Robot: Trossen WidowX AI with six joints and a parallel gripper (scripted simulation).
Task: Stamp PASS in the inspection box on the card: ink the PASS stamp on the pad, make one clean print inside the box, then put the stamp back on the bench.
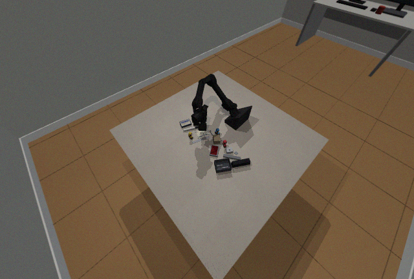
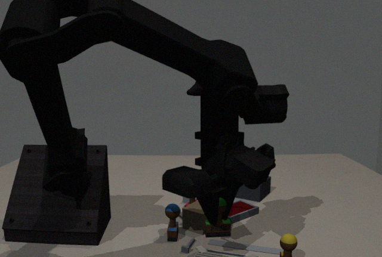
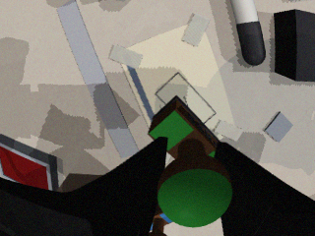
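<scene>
My gripper point(image 1: 202, 129) point(image 2: 221, 220) point(image 3: 192, 148) is shut on the green-topped stamp point(image 2: 222, 201) point(image 3: 195, 197), held upright with its base above the table. The cream card point(image 3: 197, 59) lies under tape pieces. Its outlined inspection box point(image 3: 197, 93) shows in the wrist view just ahead of the stamp base, which hides its near corner. The visible part of the box shows bare card with shadow. The red ink pad point(image 1: 214, 150) point(image 2: 242, 207) point(image 3: 25, 169) lies open, at the left edge of the wrist view. The stamp's underside is hidden.
Blue point(image 1: 217, 130) point(image 2: 172, 211), yellow point(image 1: 190, 134) point(image 2: 288, 241) and red point(image 1: 224, 142) figures stand around the card and pad. A tan block point(image 1: 217, 139) point(image 2: 193, 217) stands near the pad. A flat strip point(image 3: 81, 44) and a marker point(image 3: 246, 15) flank the card. A dark tray point(image 1: 222, 165) lies beyond the pad.
</scene>
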